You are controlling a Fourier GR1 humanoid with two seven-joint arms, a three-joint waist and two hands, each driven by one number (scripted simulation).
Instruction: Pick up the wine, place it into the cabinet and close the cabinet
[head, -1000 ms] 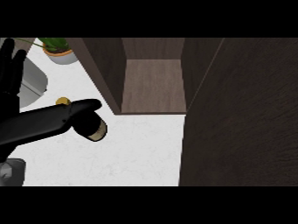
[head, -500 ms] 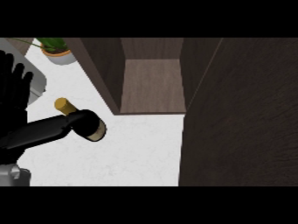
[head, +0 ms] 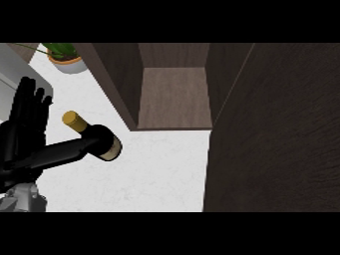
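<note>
Left hand (head: 18, 144) is seen at 9 o'clock in the head view, raised from a grey forearm at the lower left edge. Its black fingers (head: 29, 99) are held straight and close together, pointing towards 12 o'clock, so the hand is wide open. Its thumb is stretched out sideways towards 3 o'clock, and its tip is met by the wine bottle (head: 91, 130); nothing is curled round the bottle.

The wine bottle is small and dark, with a gold cap at its upper left end and a pale band at its lower right end. It is shown tilted, just right of the hand, over the white worktop (head: 150, 174). It is resting on the worktop. It is outside the cabinet (head: 174, 97), near the cabinet's left wall, at about 8 o'clock from the opening.

The cabinet is found at 12 o'clock, open, with brown wood inside. A large dark cabinet door (head: 290, 134) fills the view at 3 o'clock. A potted plant (head: 66, 56) is placed at 11 o'clock, well apart from the bottle.
</note>
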